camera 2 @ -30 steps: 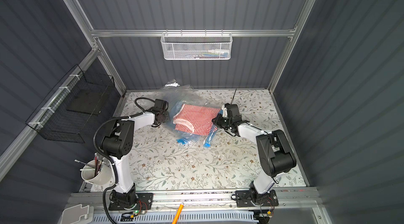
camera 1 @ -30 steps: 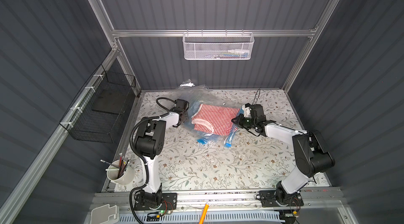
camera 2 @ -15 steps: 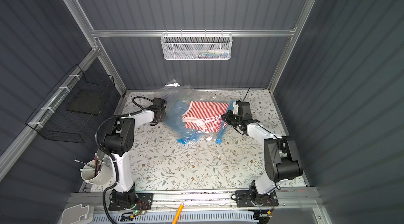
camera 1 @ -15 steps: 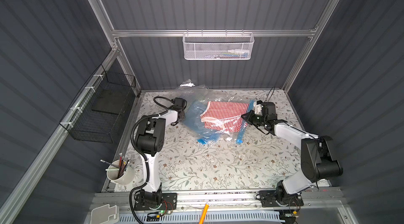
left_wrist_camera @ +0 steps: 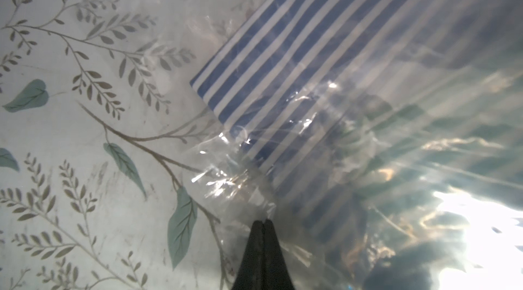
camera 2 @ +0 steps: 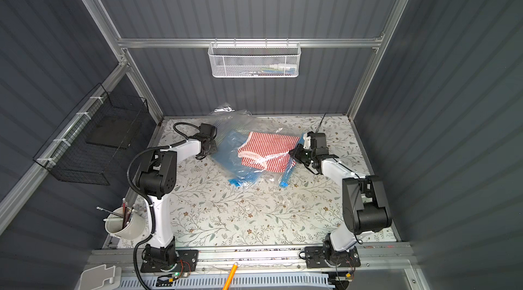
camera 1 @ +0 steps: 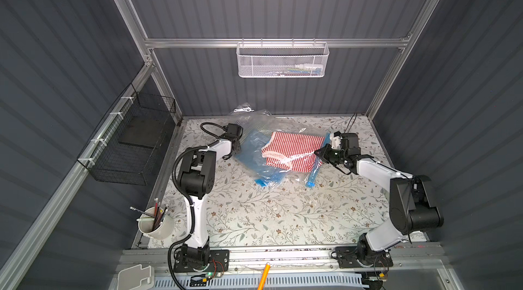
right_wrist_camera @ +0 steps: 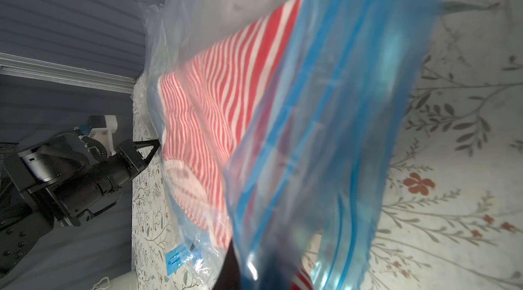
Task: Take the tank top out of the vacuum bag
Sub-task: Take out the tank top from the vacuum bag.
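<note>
Clear vacuum bag (camera 1: 252,148) edges in closed left gripper (left_wrist_camera: 263,221), closed right gripper (camera 1: 317,152).

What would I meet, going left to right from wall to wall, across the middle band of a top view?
Black wire basket → left gripper → tank top → right gripper. The vacuum bag stretches from one gripper to the other and overlaps the tank top, so it gets no place.

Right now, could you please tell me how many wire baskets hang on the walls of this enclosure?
2. A white mesh metal basket hangs from the rear rail; a black wire-grid basket hangs on the side wall at the robot's left. No others show.
</note>
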Action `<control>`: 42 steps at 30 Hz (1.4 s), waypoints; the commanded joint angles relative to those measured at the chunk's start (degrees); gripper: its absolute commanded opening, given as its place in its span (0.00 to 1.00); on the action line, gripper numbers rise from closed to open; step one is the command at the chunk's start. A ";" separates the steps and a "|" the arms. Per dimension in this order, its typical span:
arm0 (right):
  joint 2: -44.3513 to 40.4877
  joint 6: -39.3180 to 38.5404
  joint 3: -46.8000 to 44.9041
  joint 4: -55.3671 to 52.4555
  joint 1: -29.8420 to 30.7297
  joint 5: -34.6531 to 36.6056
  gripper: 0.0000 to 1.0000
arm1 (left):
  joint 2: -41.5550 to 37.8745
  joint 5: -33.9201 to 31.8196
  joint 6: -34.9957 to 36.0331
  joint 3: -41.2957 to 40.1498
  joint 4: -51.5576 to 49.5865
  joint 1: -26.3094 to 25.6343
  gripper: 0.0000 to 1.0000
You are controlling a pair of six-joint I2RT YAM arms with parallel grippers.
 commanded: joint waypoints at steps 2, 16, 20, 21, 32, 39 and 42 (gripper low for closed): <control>1.47 -1.62 1.19 -1.52 -0.50 -0.81 0.00 | 0.99 1.36 1.36 -0.30 -1.56 0.57 0.00; -0.40 -3.12 2.39 -4.95 -2.34 -1.14 0.00 | 16.16 -1.51 -1.24 17.33 -17.53 0.57 0.00; -1.75 -2.69 2.88 -6.90 -2.92 -2.14 0.00 | 17.78 -2.01 -1.95 19.69 -20.42 0.70 0.00; -2.65 -2.45 2.44 -7.08 -3.08 -1.96 0.00 | 18.10 -1.75 -2.06 20.12 -20.72 0.87 0.00; -6.81 -1.79 -1.04 -4.95 -4.28 -4.90 0.05 | 17.69 -1.05 -2.76 19.24 -20.34 1.45 0.00; -7.84 -1.30 -2.90 -2.47 -4.32 -5.81 0.30 | 17.60 -0.72 -2.56 19.03 -20.05 1.54 0.00; -8.26 -1.11 -3.75 -1.83 -4.32 -5.93 0.35 | 17.38 -0.72 -2.56 18.67 -19.81 1.53 0.00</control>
